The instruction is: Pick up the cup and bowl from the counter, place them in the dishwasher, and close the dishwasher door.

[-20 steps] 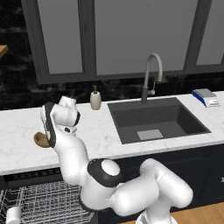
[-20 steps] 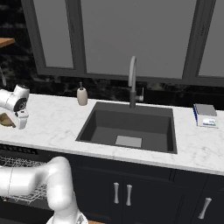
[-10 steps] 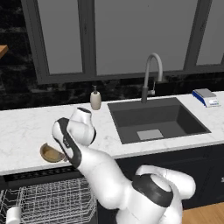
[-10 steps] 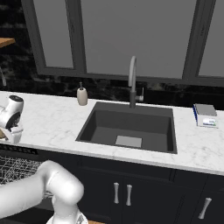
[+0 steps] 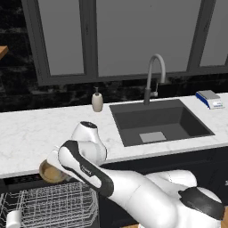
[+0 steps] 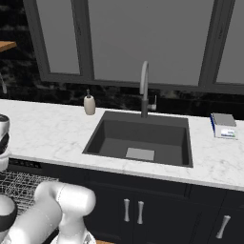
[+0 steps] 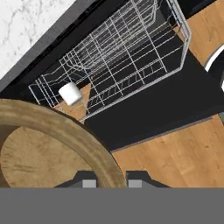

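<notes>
The gripper holds the bowl by its rim, one finger on each side of the wooden wall, jaws narrowed onto it. In the left base view the bowl hangs just past the near edge of the counter, over the far end of the white wire rack pulled out of the dishwasher. The cup lies on its side in the rack's near-left part; in the hand view it rests at one corner of the rack, apart from the bowl.

Most of the rack's wire floor is bare beside the cup. The lowered dishwasher door lies flat and dark under the rack, with wood floor past its edge.

On the counter, the soap bottle stands by the back wall, just left of the sink; the faucet rises behind the sink, and a small scale sits at far right. All are well apart from the bowl. The arm's own white links crowd the space right of the rack.
</notes>
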